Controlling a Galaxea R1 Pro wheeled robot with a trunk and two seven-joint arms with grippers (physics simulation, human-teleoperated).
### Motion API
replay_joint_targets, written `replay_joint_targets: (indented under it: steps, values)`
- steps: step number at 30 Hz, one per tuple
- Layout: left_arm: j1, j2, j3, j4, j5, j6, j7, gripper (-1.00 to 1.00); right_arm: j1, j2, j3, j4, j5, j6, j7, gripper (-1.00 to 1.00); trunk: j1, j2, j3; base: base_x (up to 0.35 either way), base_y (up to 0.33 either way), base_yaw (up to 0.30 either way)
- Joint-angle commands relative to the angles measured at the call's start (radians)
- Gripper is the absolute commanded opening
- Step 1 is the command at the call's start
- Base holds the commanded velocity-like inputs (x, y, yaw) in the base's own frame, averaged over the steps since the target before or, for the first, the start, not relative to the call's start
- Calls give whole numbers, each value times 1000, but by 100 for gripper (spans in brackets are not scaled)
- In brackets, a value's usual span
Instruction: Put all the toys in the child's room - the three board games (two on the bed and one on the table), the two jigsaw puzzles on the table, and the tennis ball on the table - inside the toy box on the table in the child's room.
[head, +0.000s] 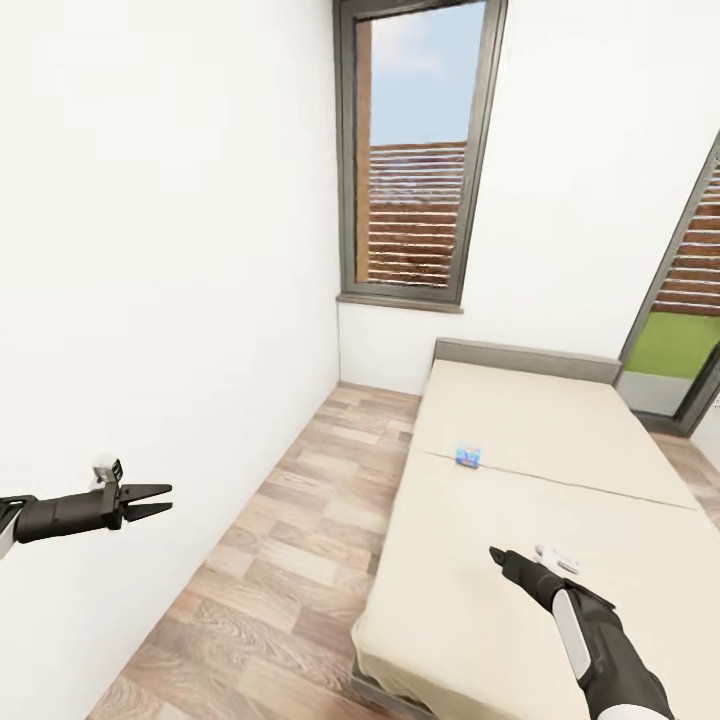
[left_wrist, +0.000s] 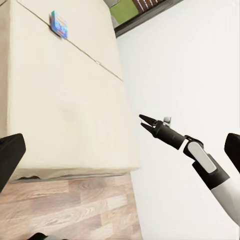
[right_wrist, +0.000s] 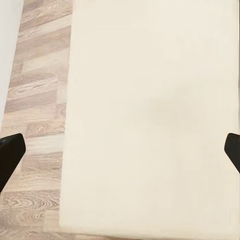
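Blue board game (head: 468, 457): on bed (head: 480, 620), mid-cover, unpicked.
Left gripper (head: 155, 499): fingers apart, empty.
Right gripper (head: 500, 557): fingers apart, empty.
Progress: early stage.

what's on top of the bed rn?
One blue board game lies flat mid-bed near the cover's seam. The right gripper hovers over the near end, hiding part of the cover.

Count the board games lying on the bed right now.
1 clearly seen: a blue board game mid-bed, by the cover's seam. A small white thing beside the right pincer is part of the gripper, not another.
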Motion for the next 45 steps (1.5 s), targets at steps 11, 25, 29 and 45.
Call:
replay_joint_targets:
  steps: [11, 25, 29, 45]
  values:
    - [0, 0, -2, 0, 0, 10, -4, 100, -1, 2, -3, -1, -6, 6, 2, 100, 1, -2, -2, 131, 131, -280]
    - [0, 0, 0, 0, 2, 9, -4, 100, -1, 1, -3, -1, -6, 6, 1, 100, 1, -2, -2, 107, 133, -281]
    - [0, 1, 1, 0, 2, 9, -4, 100, -1, 1, -3, -1, -6, 6, 1, 100, 1, -2, -2, 11, 11, -281]
    - [0, 2, 0, 0, 1, 8, -4, 100, -1, -1, -3, -1, -6, 6, 1, 100, 1, -2, -2, 1, 12, -281]
